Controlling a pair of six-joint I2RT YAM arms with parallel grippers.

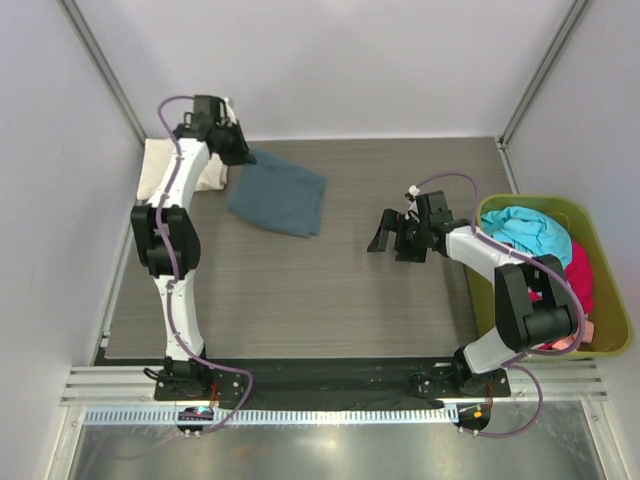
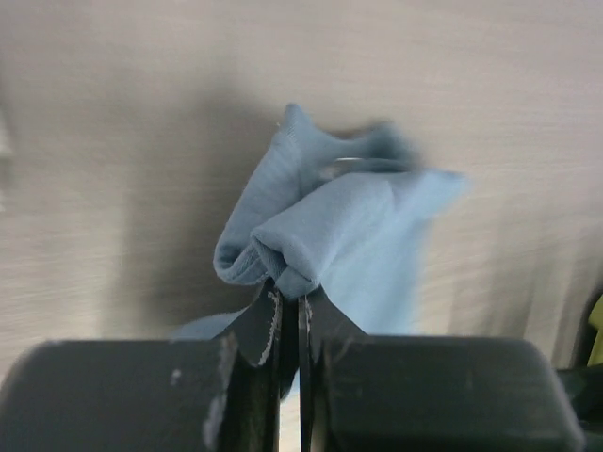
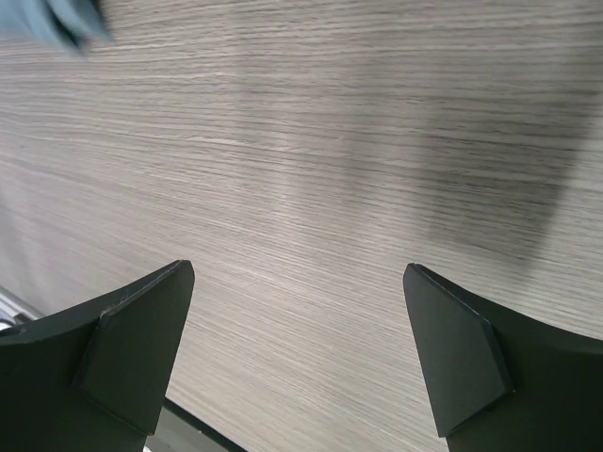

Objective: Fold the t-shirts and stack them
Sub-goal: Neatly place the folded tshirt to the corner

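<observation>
The slate-blue t-shirt [image 1: 280,198] hangs folded above the table at the back left. My left gripper [image 1: 240,152] is shut on its far-left corner; the left wrist view shows the bunched blue cloth [image 2: 349,235] pinched between the jaws [image 2: 292,306]. A cream-white t-shirt [image 1: 160,168] lies folded at the far left, partly under the left arm. My right gripper [image 1: 392,238] is open and empty above bare table right of centre; its fingertips [image 3: 151,320] show wide apart. A turquoise t-shirt [image 1: 525,228] and a pink-red t-shirt [image 1: 580,275] lie in the bin.
The olive-green bin [image 1: 610,340] stands at the right table edge, beside the right arm. White walls and metal frame posts close in the back and sides. The metal rail with the arm bases runs along the near edge.
</observation>
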